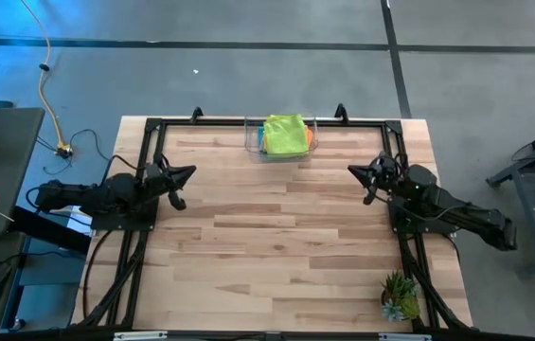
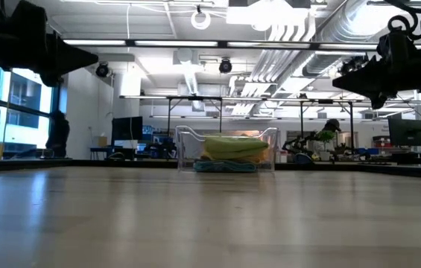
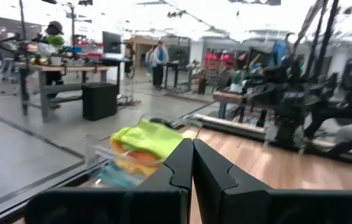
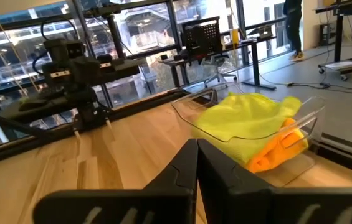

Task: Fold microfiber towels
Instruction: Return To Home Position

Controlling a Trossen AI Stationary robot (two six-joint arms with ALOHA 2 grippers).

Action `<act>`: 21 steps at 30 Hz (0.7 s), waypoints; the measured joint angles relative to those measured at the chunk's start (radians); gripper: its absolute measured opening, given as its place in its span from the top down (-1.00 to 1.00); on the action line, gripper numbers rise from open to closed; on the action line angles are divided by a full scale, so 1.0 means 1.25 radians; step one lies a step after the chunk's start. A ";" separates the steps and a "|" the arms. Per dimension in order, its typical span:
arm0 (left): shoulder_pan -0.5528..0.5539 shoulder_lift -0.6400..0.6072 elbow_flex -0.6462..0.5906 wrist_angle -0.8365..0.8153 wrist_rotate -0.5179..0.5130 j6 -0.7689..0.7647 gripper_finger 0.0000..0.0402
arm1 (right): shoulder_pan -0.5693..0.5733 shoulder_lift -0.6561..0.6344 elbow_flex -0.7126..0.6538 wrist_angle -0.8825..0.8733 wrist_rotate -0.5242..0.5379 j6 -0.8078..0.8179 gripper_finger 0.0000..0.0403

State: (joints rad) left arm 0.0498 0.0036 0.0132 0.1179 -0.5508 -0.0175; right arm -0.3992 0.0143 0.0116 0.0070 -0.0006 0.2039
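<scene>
From above, the left gripper (image 1: 191,172) hangs over the table (image 1: 276,237) at nine o'clock and the right gripper (image 1: 352,171) at three, with their tips facing each other, well apart. In each wrist view the two fingers are pressed together with nothing between them. The clear bin (image 1: 251,144) stands at twelve o'clock on the table's edge. In it the lime green towel (image 1: 286,134) lies on top with the orange towel (image 4: 278,149) beneath, and what looks like the teal towel (image 2: 225,167) is lowest.

The middle of the bench (image 1: 276,237) lies open between the left pincer (image 1: 189,173) and the right pincer (image 1: 352,170), which are raised near its sides. The heaped clear bin (image 1: 252,142) blocks the far edge, and a small plant (image 1: 400,296) blocks the near right corner.
</scene>
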 joint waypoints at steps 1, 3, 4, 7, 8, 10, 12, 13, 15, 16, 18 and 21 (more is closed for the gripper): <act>0.000 0.000 0.000 -0.011 -0.006 0.000 1.00 | 0.000 0.000 0.000 -0.001 -0.001 0.000 1.00; 0.000 0.000 0.000 -0.021 -0.009 -0.008 1.00 | 0.000 0.000 0.000 -0.002 -0.001 0.001 1.00; 0.000 0.001 0.000 -0.021 -0.009 -0.017 1.00 | 0.000 0.000 0.000 -0.002 -0.001 0.001 1.00; 0.000 0.002 0.000 -0.019 -0.009 -0.048 1.00 | 0.000 0.000 0.001 -0.003 -0.001 -0.001 1.00; 0.000 0.002 0.000 -0.017 -0.009 -0.059 1.00 | 0.000 0.000 0.001 -0.003 -0.002 -0.001 1.00; 0.000 0.002 0.000 -0.019 -0.009 -0.067 1.00 | 0.000 0.000 0.001 -0.003 -0.002 -0.001 1.00; 0.000 0.002 0.000 -0.019 -0.009 -0.067 1.00 | 0.000 0.000 0.001 -0.003 -0.002 -0.002 1.00; 0.000 0.002 0.000 -0.019 -0.009 -0.067 1.00 | 0.000 0.000 0.001 -0.004 -0.002 -0.002 1.00; 0.000 0.002 0.000 -0.019 -0.009 -0.067 1.00 | 0.000 0.000 0.001 -0.004 -0.002 -0.002 1.00; 0.000 0.002 0.000 -0.019 -0.009 -0.067 1.00 | 0.000 0.000 0.001 -0.004 -0.002 -0.002 1.00; 0.000 0.002 0.000 -0.019 -0.009 -0.067 1.00 | 0.000 0.000 0.002 -0.005 -0.002 -0.002 1.00; 0.000 0.002 0.000 -0.019 -0.009 -0.067 1.00 | 0.000 0.000 0.002 -0.005 -0.002 -0.002 1.00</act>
State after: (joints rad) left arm 0.0501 0.0067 0.0132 0.0944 -0.5617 -0.1013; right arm -0.3992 0.0143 0.0135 0.0006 -0.0032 0.2017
